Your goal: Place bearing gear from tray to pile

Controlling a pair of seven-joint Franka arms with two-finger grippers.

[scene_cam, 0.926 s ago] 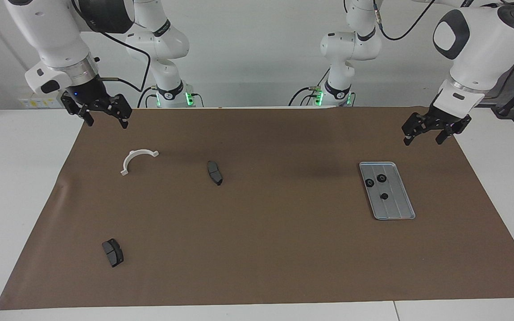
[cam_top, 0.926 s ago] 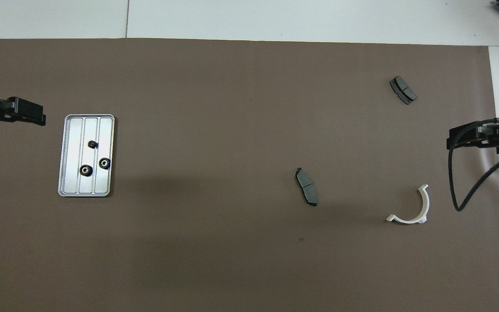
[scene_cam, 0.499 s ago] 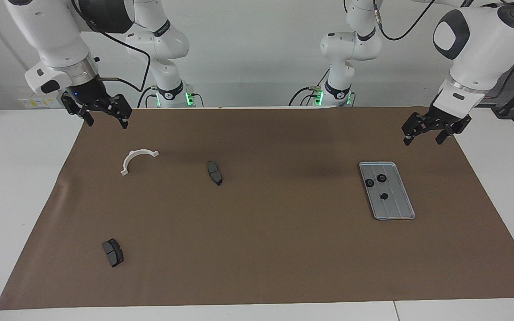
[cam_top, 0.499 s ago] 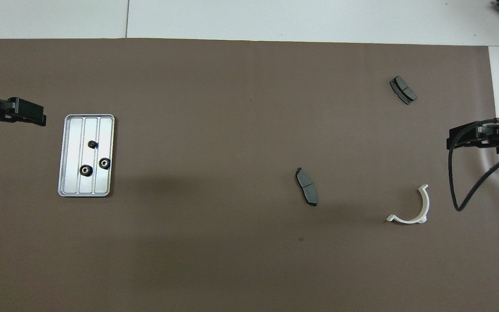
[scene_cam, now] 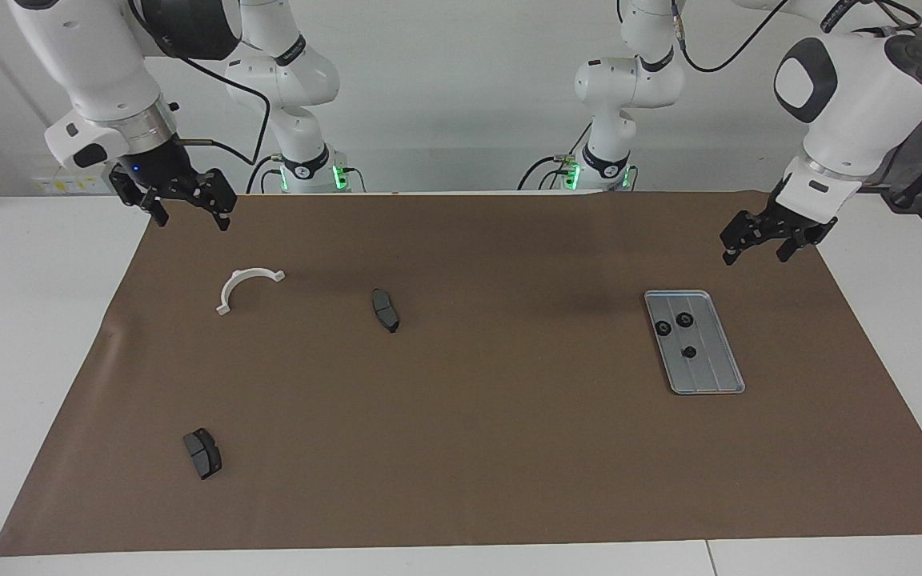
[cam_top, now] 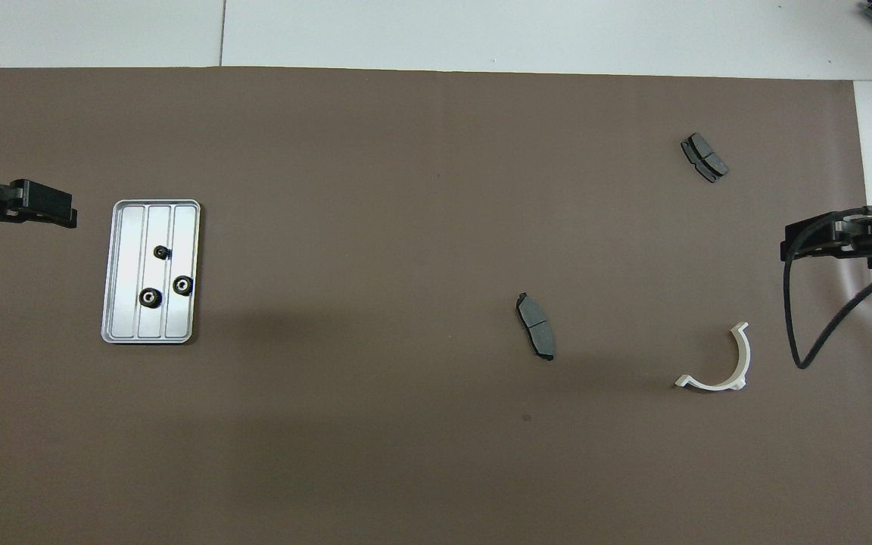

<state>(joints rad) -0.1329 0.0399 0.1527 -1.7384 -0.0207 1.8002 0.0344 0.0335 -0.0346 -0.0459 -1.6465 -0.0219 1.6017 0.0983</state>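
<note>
Near the table edge at the left arm's end, the tray [scene_cam: 695, 342] lies on the brown mat [scene_cam: 461, 448] with three gears [scene_cam: 682, 319] in it. The left gripper [scene_cam: 757, 250] hangs in the air over the mat, near the tray, with its jaws wide apart and holding nothing. The right gripper [scene_cam: 189, 214] waits over the mat's corner at the right arm's end, also spread and empty, near the white bracket [scene_cam: 246, 286]. Two brake pads [scene_cam: 385, 310] lie well apart from the tray.

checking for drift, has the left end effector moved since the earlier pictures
Yes, slightly. In the facing view the left end effector has edged down.
</note>
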